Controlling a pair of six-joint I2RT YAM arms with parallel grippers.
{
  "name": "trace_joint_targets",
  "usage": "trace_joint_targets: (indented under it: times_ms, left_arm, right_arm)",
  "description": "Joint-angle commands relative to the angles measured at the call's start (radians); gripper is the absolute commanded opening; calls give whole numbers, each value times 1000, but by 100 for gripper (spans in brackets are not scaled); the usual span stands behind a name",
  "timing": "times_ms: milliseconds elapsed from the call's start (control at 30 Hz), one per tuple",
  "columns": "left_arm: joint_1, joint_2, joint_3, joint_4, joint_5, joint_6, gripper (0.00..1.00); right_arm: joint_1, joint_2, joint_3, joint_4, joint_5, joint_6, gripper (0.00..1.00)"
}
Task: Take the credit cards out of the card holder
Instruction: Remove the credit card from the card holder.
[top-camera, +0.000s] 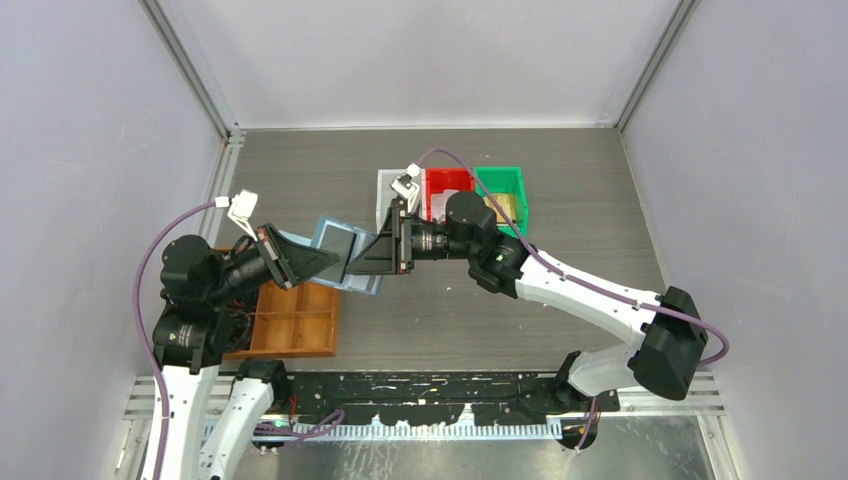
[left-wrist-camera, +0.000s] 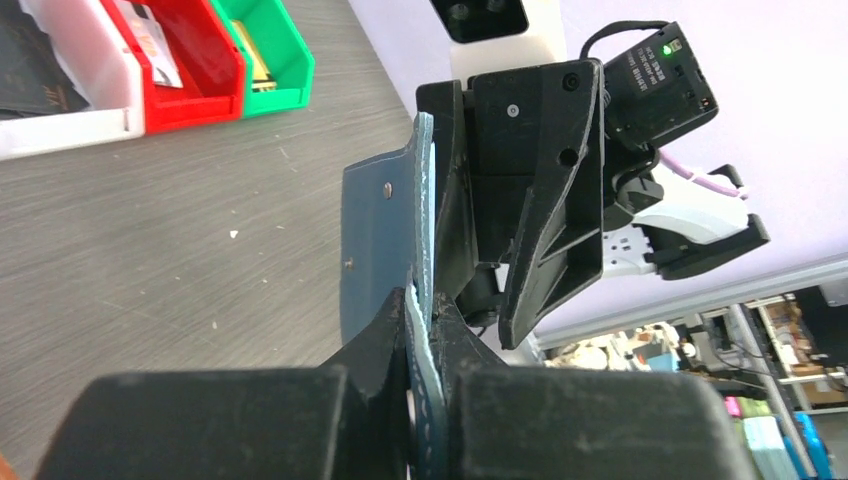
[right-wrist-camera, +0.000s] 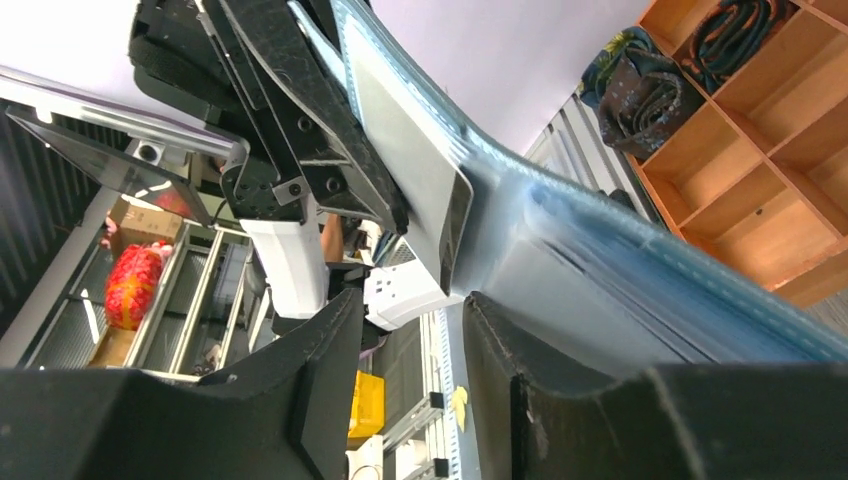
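The teal-blue card holder (top-camera: 325, 232) hangs open above the table, between the two arms. My left gripper (top-camera: 335, 262) is shut on its stitched edge; the left wrist view shows that edge pinched between the black fingers (left-wrist-camera: 380, 350). A dark grey credit card (right-wrist-camera: 410, 170) sticks out of an inner pocket of the card holder (right-wrist-camera: 620, 290). My right gripper (right-wrist-camera: 415, 330) stands open just below the card's free end, with one finger (right-wrist-camera: 510, 350) against the holder's pale inside. Nothing lies between its fingers. From above the right gripper (top-camera: 372, 255) faces the left one closely.
A white bin (top-camera: 390, 190), a red bin (top-camera: 447, 185) and a green bin (top-camera: 503, 185) stand in a row behind the grippers. A brown wooden compartment tray (top-camera: 295, 325) lies under the left arm. Grey walls close the table on three sides.
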Motion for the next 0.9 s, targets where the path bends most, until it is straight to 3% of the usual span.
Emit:
trace_joint_targets:
  times_ms: [0,300,533,700,867]
  left_arm:
    - [1,-5,43,116,93,-89,0]
    - [0,4,56,195,210,-212,0]
    - [0,3,71,179,212,-212,0]
    - [0,5,81,165,210,-201,0]
    - [0,8,92,162,203,-201,2]
  right_arm:
    - [6,-4,11,137,-5,26,46]
    - [6,14,0,245,1,75,42]
    - [18,31,-63,532,27,205,24]
    - [26,14,-91,576,44,210,3]
    - [27,-21,-137,595,54,197,1]
